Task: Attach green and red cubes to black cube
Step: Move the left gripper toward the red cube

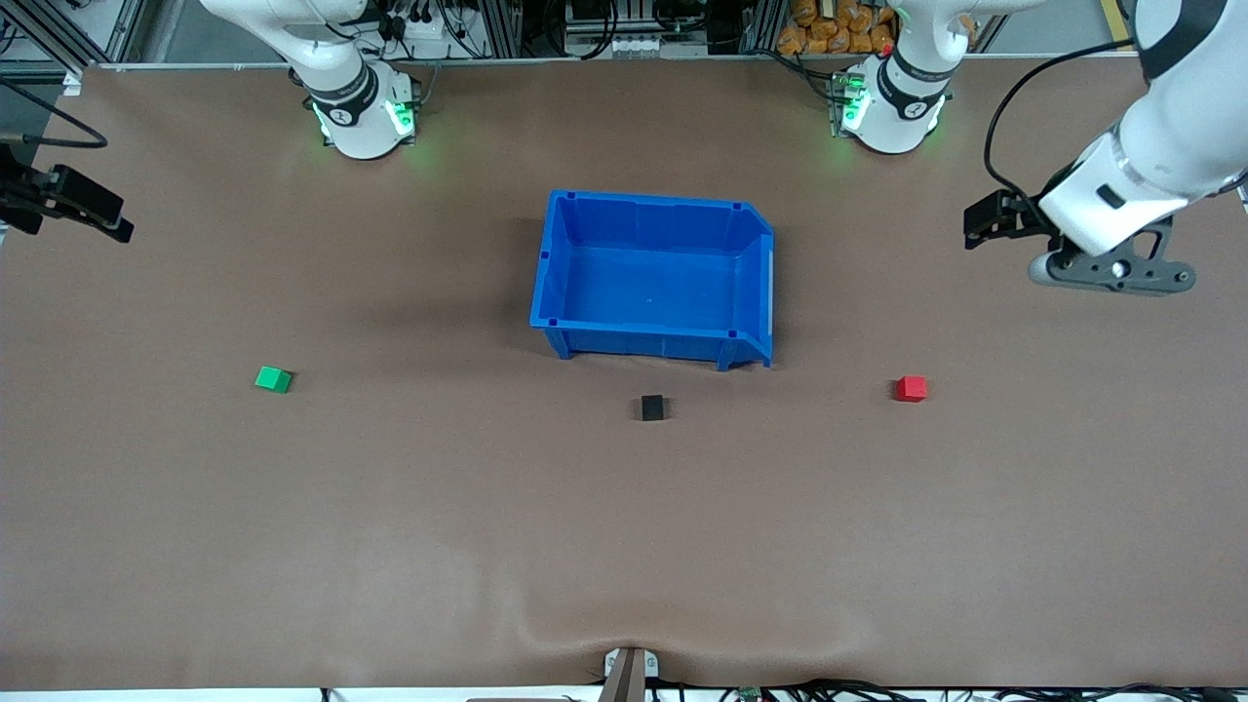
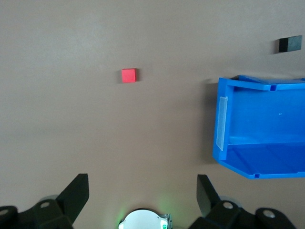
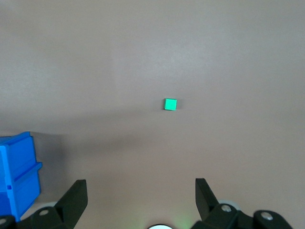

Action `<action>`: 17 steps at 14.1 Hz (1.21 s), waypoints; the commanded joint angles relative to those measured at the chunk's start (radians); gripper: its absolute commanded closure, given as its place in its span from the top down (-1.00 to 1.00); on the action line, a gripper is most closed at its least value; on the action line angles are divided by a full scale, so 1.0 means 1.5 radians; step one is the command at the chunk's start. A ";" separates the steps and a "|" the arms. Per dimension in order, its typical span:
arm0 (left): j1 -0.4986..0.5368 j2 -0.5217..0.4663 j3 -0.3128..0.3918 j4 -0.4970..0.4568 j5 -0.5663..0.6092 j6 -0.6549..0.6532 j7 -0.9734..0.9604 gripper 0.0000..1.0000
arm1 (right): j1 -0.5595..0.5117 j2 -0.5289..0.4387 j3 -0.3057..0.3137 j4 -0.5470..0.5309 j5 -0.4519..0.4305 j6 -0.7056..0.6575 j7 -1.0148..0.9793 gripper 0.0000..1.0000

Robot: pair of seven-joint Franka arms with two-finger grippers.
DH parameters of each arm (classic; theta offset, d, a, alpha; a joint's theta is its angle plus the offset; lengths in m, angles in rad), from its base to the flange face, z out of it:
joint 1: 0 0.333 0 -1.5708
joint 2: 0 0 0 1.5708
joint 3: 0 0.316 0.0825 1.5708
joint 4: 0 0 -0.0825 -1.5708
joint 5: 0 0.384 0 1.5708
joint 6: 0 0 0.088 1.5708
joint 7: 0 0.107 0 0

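Observation:
The green cube (image 1: 274,379) lies on the brown table toward the right arm's end; it also shows in the right wrist view (image 3: 170,104). The red cube (image 1: 911,389) lies toward the left arm's end and shows in the left wrist view (image 2: 128,75). The black cube (image 1: 652,408) sits between them, nearer the front camera than the blue bin, and shows in the left wrist view (image 2: 289,44). My left gripper (image 1: 980,222) (image 2: 141,191) hangs open and empty, high over the table's left-arm end. My right gripper (image 1: 97,210) (image 3: 140,191) hangs open and empty over the table's right-arm end.
A large blue plastic bin (image 1: 556,292) stands empty in the middle of the table; its wall shows in the left wrist view (image 2: 221,119) and its corner in the right wrist view (image 3: 16,167). Cables and shelving line the table edge by the arms' bases.

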 commanded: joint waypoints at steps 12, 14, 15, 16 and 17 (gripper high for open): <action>-0.022 0.116 -0.001 -0.037 0.050 0.110 -0.009 1.00 | -0.035 0.089 0.001 0.008 -0.037 0.040 0.003 1.00; -0.021 0.125 -0.001 -0.061 0.053 0.156 -0.009 1.00 | -0.047 0.104 0.001 0.008 -0.035 0.045 0.003 1.00; -0.016 0.127 -0.001 -0.084 0.053 0.185 -0.009 1.00 | -0.054 0.111 0.001 0.007 -0.034 0.055 0.002 1.00; -0.014 0.125 0.000 -0.114 0.053 0.220 -0.009 1.00 | -0.059 0.119 0.001 0.007 -0.029 0.058 0.002 1.00; -0.013 0.124 0.000 -0.138 0.053 0.252 -0.009 1.00 | -0.060 0.129 0.001 0.007 -0.028 0.059 0.003 1.00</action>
